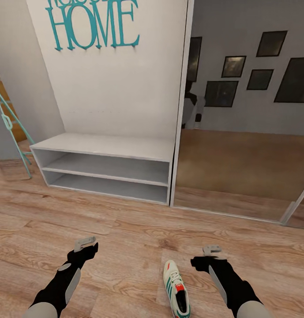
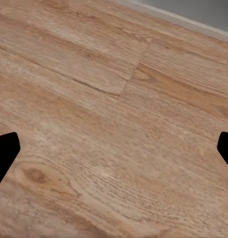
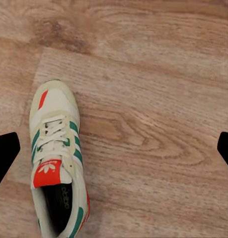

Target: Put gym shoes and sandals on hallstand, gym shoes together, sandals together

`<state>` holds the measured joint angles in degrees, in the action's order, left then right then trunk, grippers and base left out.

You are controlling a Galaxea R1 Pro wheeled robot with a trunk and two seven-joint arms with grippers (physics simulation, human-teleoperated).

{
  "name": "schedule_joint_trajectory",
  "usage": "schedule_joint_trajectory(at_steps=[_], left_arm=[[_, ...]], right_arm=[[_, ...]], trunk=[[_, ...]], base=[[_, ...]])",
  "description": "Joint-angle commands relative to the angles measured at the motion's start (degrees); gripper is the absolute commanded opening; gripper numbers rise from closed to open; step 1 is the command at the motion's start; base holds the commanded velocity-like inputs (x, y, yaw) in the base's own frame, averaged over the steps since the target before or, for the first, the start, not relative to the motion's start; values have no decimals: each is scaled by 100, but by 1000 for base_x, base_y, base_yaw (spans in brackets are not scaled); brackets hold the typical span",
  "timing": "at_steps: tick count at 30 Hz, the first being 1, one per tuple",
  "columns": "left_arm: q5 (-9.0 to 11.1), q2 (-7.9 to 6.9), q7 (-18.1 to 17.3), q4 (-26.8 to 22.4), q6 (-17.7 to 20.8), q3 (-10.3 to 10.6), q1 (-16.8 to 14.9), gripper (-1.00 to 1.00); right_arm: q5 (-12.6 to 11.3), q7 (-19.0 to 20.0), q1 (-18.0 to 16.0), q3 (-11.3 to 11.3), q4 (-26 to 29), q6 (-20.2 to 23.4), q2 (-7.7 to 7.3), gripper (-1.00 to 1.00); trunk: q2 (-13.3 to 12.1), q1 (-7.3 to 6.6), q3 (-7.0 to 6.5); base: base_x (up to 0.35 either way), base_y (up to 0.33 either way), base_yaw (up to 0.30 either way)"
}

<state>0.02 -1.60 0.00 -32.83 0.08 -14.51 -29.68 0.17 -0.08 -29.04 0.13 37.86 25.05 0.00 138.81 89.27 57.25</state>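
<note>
One gym shoe [image 1: 176,289] lies on the corridor floor [image 1: 125,238] between both empty, spread-jawed grippers, the bare hallstand [image 1: 105,170] beyond.

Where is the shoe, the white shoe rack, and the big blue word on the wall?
gym shoe [image 1: 176,289], head view, on the laces.
shoe rack [image 1: 107,146], head view, on the bare bench top.
HOME sign [image 1: 96,24], head view, on the letter M.
</note>
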Motion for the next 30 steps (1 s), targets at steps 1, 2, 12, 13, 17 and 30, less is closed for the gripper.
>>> schedule_joint_trajectory(at_steps=[1,2,12,13,17,30], left_arm=[[-4,-5,0,1,-38,-9,-1,100],[-5,-9,0,2,-55,-11,1,100],[-3,-37,0,20,-130,-22,6,100],[-3,-37,0,20,-130,-22,6,100],[-7,-35,0,22,-131,-18,8,100],[-11,-34,3,23,-134,-17,15,100]], right_arm=[[0,-1,1,3,-55,-75,0,100],[-2,-1,1,3,-98,-113,0,100],[12,-1,4,5,-626,-269,0,100],[12,-1,4,5,-626,-269,0,100],[33,-1,4,5,-641,-272,0,100],[53,-1,4,12,-665,-273,0,100]], trunk=[[2,-1,6],[2,-1,6],[2,-1,7],[2,-1,7],[2,-1,7],[2,-1,7]], base=[[0,-2,20],[0,-2,16],[-77,182,2],[-34,99,0],[-16,47,0],[-3,8,2]])
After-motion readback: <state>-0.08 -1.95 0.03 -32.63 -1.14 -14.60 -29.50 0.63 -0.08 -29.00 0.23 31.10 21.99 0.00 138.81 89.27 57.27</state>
